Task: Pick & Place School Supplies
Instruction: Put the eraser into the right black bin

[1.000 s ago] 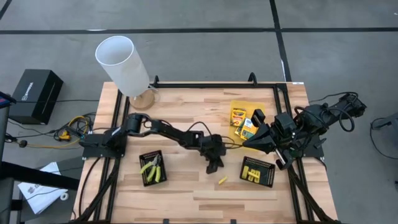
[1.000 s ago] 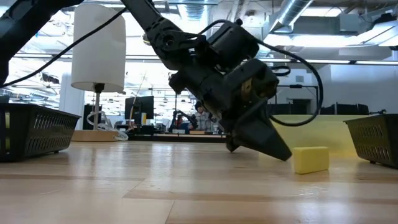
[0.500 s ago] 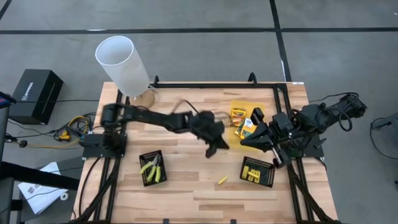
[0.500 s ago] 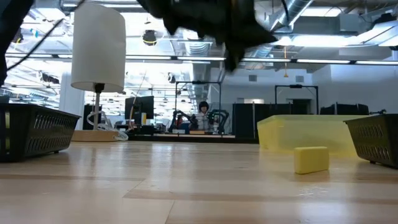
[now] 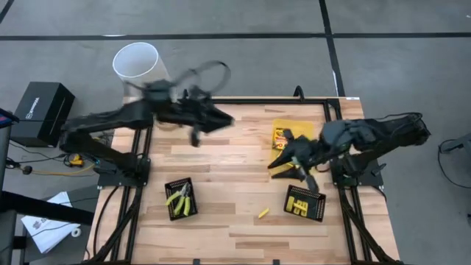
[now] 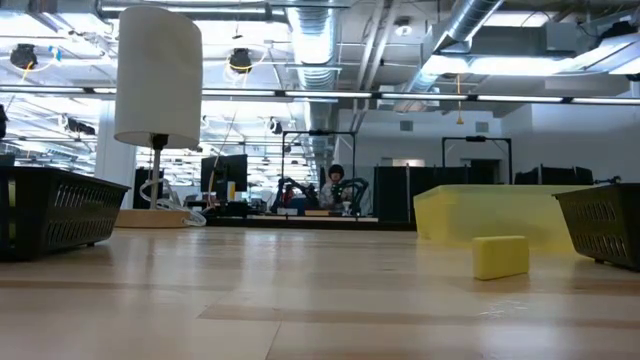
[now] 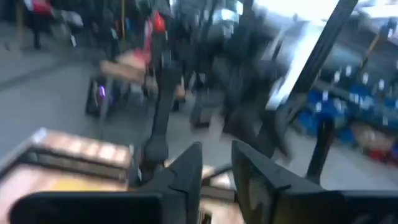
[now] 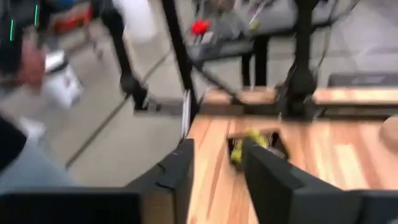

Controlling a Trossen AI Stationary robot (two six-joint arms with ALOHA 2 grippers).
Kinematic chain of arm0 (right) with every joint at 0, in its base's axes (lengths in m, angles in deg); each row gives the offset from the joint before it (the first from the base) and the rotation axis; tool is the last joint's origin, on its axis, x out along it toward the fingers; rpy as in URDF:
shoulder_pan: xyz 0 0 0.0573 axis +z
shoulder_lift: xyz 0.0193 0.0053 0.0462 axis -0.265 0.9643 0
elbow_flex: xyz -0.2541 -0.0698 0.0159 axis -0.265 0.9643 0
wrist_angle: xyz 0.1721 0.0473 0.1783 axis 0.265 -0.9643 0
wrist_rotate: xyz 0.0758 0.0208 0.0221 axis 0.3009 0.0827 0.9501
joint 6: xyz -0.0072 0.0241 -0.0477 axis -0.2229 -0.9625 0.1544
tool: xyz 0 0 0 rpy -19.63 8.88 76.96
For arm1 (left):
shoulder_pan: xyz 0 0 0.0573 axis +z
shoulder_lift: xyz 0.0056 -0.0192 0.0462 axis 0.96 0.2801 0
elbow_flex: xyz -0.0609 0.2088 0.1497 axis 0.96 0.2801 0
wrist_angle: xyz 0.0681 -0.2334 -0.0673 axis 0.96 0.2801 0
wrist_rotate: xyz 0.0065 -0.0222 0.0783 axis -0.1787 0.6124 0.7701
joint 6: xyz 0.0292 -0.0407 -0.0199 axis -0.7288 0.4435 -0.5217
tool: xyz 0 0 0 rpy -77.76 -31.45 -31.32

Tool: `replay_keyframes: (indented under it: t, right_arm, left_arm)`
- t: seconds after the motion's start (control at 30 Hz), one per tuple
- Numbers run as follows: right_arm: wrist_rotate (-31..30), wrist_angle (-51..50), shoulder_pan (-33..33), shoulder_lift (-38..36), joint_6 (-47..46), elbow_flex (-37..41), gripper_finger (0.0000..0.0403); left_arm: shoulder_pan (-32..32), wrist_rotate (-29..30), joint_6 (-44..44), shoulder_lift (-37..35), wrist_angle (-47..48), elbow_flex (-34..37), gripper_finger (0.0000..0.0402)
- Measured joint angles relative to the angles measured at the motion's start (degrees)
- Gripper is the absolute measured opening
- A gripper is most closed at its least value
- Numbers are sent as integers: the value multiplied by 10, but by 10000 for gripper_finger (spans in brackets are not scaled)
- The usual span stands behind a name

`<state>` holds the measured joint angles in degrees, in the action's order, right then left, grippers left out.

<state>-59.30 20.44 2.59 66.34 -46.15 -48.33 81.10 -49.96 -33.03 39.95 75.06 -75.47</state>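
My left gripper (image 5: pixel 221 120) hangs over the far left of the table (image 5: pixel 221 221), beside the white lamp (image 5: pixel 136 62); its fingers (image 7: pixel 186 171) stand a little apart and hold nothing. Nearer, the left black mesh tray (image 5: pixel 180 199) holds the plier-like tool (image 5: pixel 179 196). One yellow stick (image 5: pixel 263 213) lies loose on the wood near the middle. To its right, a second mesh tray (image 5: pixel 304 203) holds more yellow sticks. My right gripper (image 5: pixel 274 166) hovers just beyond that tray, fingers (image 8: pixel 177 171) parted and empty. The printed boxes (image 5: pixel 281 135) rest on the yellow tray (image 5: pixel 283 125) farther back.
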Motion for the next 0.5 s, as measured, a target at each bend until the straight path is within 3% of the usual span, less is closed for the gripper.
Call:
replay_keyframes:
  t: [0.23,0.5]
  right_arm:
    - [53,-138,-9,121,98,-67,183]
    - [105,-240,-16,253,165,-73,169]
  left_arm:
    - [-45,115,1,-106,83,0,112]
    - [-103,196,1,-124,186,0,100]
